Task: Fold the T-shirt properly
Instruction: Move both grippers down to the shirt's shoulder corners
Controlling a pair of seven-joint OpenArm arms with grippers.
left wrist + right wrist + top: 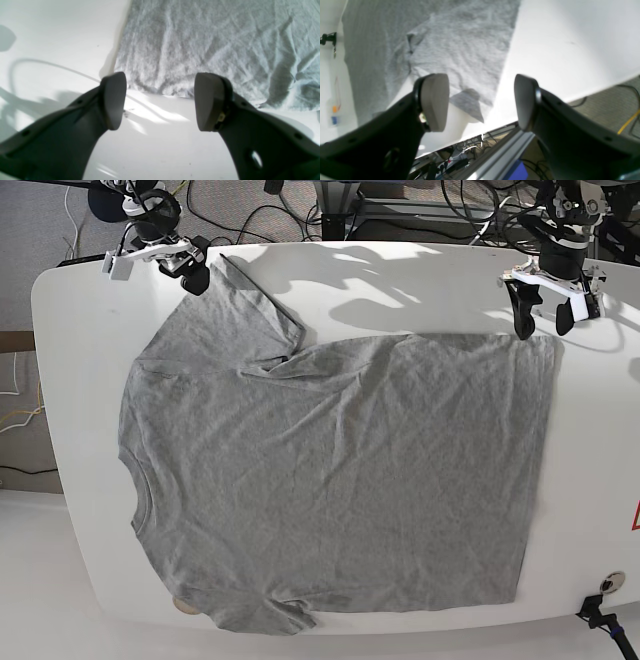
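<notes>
While the wrinkled heather-grey cotton T-shirt [340, 480] lies spread flat, plain side up, on the white rounded table [80, 310], I see both tools empty. My left gripper [160, 100] stands with its jaws partly open just off the shirt's hem corner, over bare tabletop. My right gripper [481, 101] is open, holding nothing, near a sleeve tip at the table's far edge.

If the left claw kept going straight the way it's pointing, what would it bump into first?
Probably the T-shirt: the open left claw points at its near edge, with only a strip of bare white table between. How high it hangs is unclear.
</notes>
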